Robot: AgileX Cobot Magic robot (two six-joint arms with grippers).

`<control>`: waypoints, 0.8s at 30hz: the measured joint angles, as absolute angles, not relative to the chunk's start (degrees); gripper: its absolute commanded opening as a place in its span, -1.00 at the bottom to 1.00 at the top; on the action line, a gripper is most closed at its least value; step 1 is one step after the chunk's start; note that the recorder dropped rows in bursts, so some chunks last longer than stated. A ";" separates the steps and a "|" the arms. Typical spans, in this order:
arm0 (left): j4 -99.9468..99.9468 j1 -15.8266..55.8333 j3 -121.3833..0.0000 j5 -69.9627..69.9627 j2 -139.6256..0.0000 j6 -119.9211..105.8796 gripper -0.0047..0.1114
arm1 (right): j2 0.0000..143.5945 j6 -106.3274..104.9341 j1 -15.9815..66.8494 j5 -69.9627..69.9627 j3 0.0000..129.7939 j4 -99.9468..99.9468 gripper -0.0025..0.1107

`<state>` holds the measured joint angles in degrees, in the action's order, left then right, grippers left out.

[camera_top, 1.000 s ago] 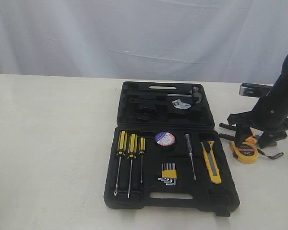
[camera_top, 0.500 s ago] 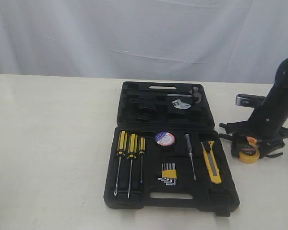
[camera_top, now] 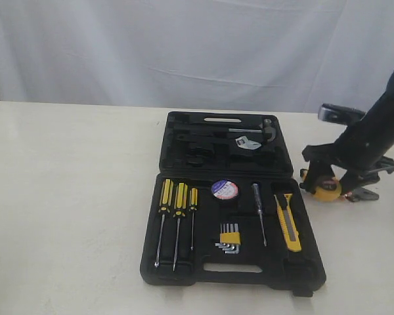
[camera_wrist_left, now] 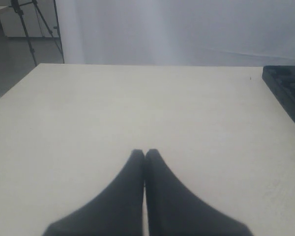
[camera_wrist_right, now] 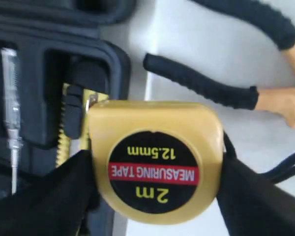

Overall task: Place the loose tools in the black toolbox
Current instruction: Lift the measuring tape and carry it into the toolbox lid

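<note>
1. the right gripper (camera_wrist_right: 155, 196) is gripping the round yellow tape measure with a red label (camera_wrist_right: 155, 147) by its sides. its fingers are spread wide around it, and it is hanging just beside the case.
2. the black-and-orange-handled pliers (camera_wrist_right: 206, 86) are lying below it, so rising straight up looks safest.
3. next, it should be crossing the wall of the large black moulded plastic toolbox (camera_top: 184, 272) and lowering flat into a free recess, avoiding the yellow-black utility knife (camera_top: 287, 223).
4. the left gripper (camera_wrist_left: 145, 157) is sitting pinched closed and empty.

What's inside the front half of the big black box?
Three yellow-handled screwdrivers, a black tape roll, a thin clear-handled screwdriver, hex keys and a yellow utility knife lie in the toolbox's recesses. Anything beneath those tools is covered.
</note>
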<state>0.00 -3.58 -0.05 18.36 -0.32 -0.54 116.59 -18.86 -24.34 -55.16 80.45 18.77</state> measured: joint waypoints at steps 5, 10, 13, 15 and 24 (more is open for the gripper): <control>0.00 -3.58 -0.05 18.36 -0.32 -0.54 -0.92 | 112.60 -20.17 -24.14 -53.36 80.68 23.04 -0.97; 0.00 -3.58 -0.05 18.36 -0.32 -0.54 -0.92 | 113.56 -20.97 -21.30 -50.76 83.50 24.50 -0.97; 0.00 -3.58 -0.05 18.36 -0.32 -0.54 -0.92 | 115.37 -19.26 -18.24 -47.28 86.80 24.57 -0.97; 0.00 -3.58 -0.05 18.36 -0.32 -0.54 -0.92 | 117.32 -16.83 -16.22 -44.76 89.48 24.73 -0.97; 0.00 -3.58 -0.05 18.36 -0.32 -0.54 -0.92 | 129.66 -4.34 -13.10 -43.96 103.24 15.63 -0.97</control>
<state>0.00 -3.58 -0.05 18.36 -0.32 -0.54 129.66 -4.34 -13.10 -43.96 103.24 15.63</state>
